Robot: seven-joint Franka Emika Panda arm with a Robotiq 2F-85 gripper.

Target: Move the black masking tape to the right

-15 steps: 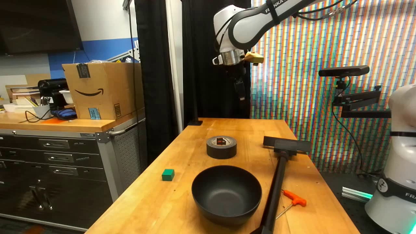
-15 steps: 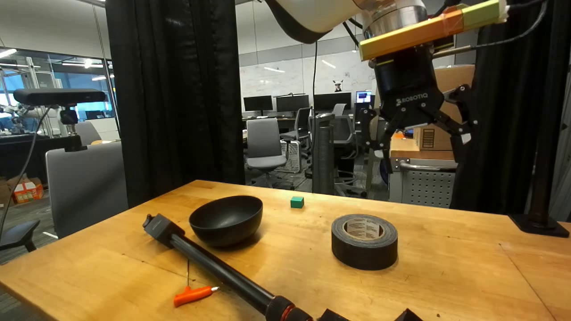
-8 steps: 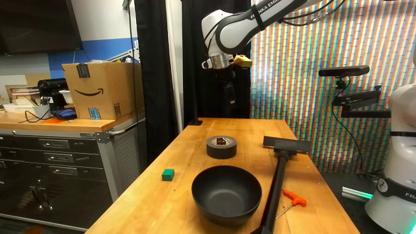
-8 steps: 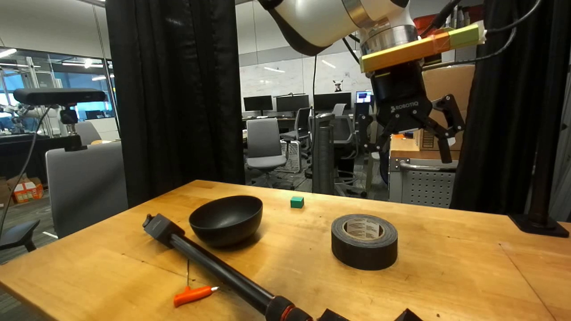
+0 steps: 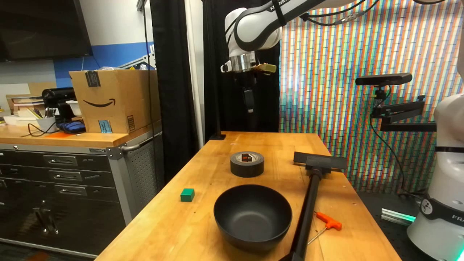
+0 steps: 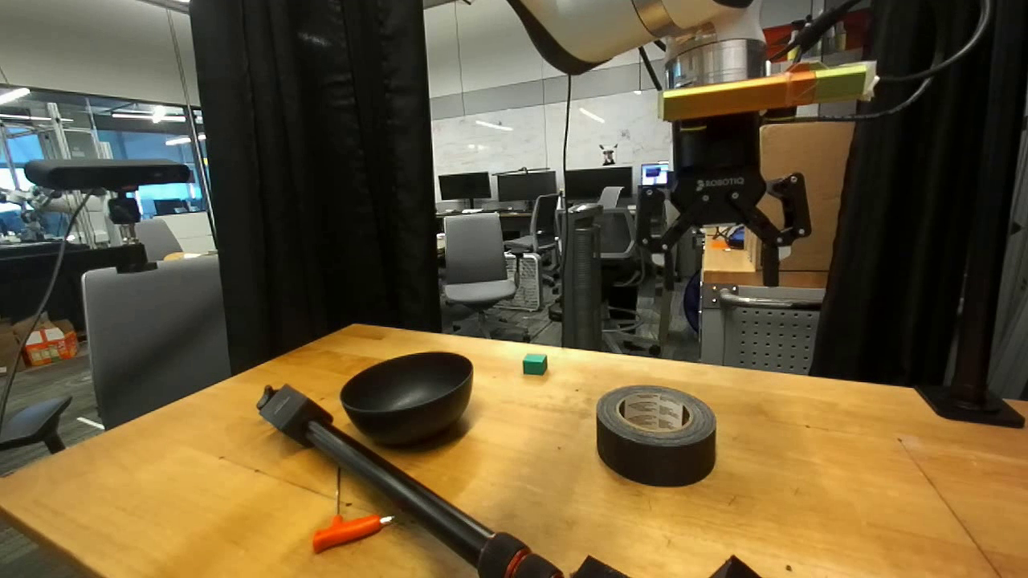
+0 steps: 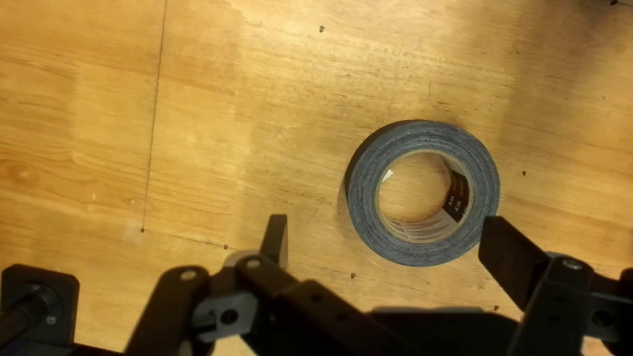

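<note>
Wrist view placed the black masking tape roll beneath the Robotiq gripper, off-centre toward the finger at that view's right. The roll lay flat on the wooden tabletop; being round, it presented no long axis. Fore-and-aft offset could not be judged reliably from these angles. Jaws stood wide apart, gripping nothing, touching nothing, well above the roll.

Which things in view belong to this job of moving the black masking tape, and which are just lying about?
For the job:
black masking tape
open gripper

Just lying about:
black bowl
green cube
orange-handled tool
long black T-shaped tool
</note>
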